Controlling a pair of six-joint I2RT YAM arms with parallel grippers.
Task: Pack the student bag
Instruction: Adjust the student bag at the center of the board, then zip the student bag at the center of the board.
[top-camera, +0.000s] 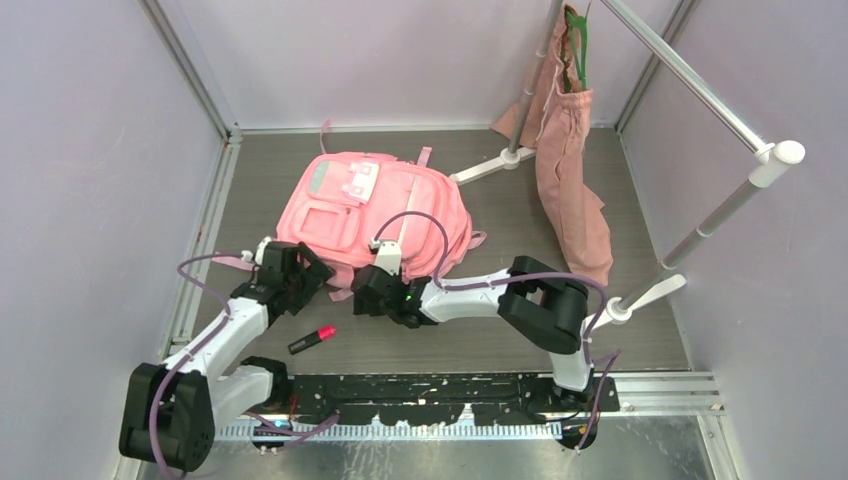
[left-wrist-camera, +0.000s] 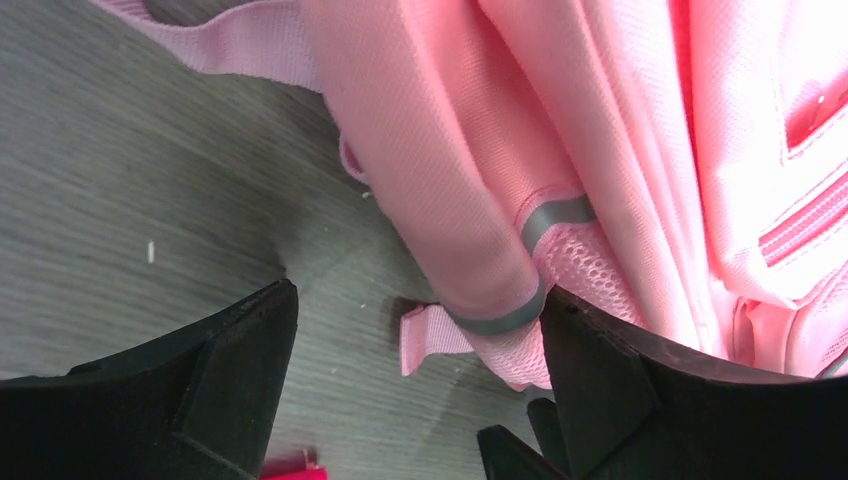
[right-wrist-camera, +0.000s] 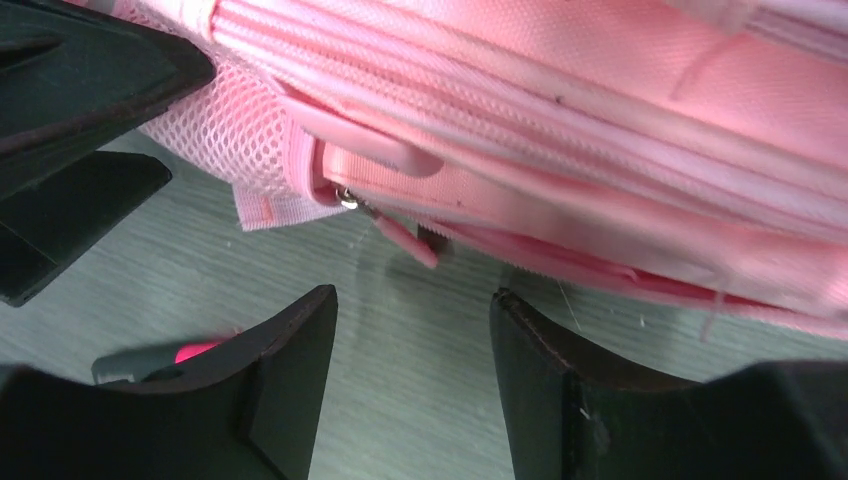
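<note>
Bag: bright pink, lying flat on the table with its front pockets facing up; the end with the grey-green patch points away from the arms.
Bag corner: a mesh pocket edged with a grey strip and a short strap end, both resting on the table.
Zip pull: hangs from the bag's near edge, down to the table.
Left gripper: at the bag's near left corner, jaws wide apart and holding nothing. The mesh corner touches its right finger, and bare table shows in the gap.
Right gripper: at the bag's near edge, just right of the left gripper. Its jaws are parted and hold nothing, and the zip pull lies just ahead of the gap.
Marker: black with a pink cap, on the table near the bag's near edge, closer to the arm bases than either gripper.
Sack: dusty pink and limp, hanging on a green hanger well to the right of the bag, on its far side.
Rail: a metal bar high above the table, to the right of the bag; the hanger hangs from it.
</note>
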